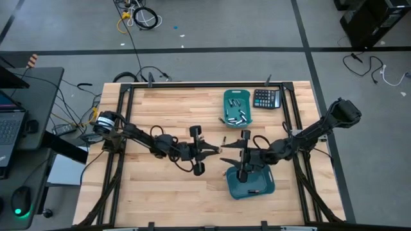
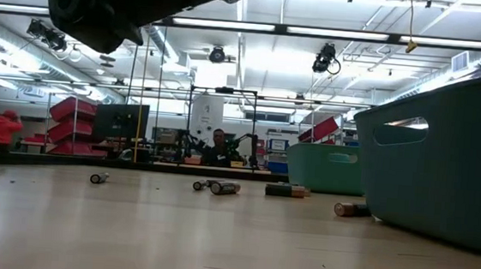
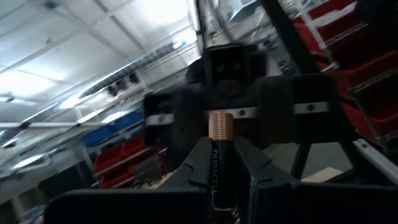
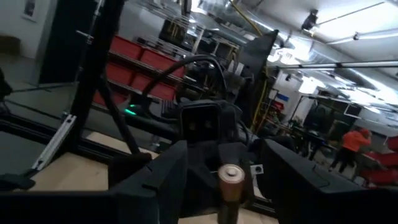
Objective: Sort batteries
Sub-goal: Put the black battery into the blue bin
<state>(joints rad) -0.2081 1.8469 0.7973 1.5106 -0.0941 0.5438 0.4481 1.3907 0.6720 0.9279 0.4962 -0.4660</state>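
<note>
Handover of one cell above mid-bench

The left tool [image 3: 222,180] is clamped on a black-and-copper cylindrical battery [image 3: 220,163]; the right tool [image 4: 227,186] stands apart around its copper end. Light, stiff, probably slippery: best pinched across the barrel.

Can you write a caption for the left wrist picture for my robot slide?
The left pincer grips a black-and-copper battery, holding it out toward the right arm's pincer facing it.
</note>
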